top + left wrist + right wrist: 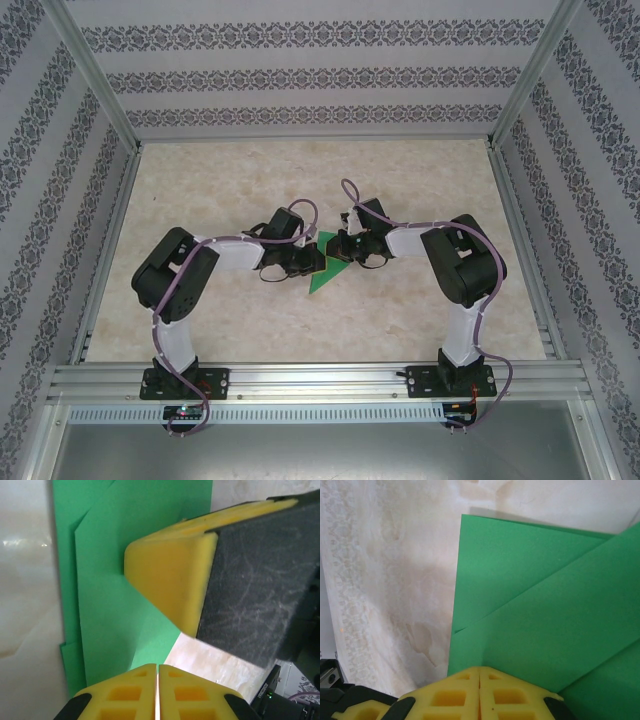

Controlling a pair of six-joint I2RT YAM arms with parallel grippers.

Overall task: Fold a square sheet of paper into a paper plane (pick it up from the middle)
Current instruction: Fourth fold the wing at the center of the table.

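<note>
Paper (328,276), green, part-folded: tip toward near edge, long axis unclear; left gripper (158,692) slightly open, right gripper (480,695) closed.

Sheet of paper (325,272) is showing plain bright green, unprinted, on every fold. Table (420,180) is appearing cream with faint beige marbling. Walls (300,60) are carrying white bands alternating with dark grey floral stripes. Left arm (235,250) and right arm (410,240) are showing white links, black joints and purple cables (206,398). Left gripper (158,672) and right gripper (479,672) are showing yellow fingers (125,695), edged in black. Frame rail (320,380) is gleaming silver.
</note>
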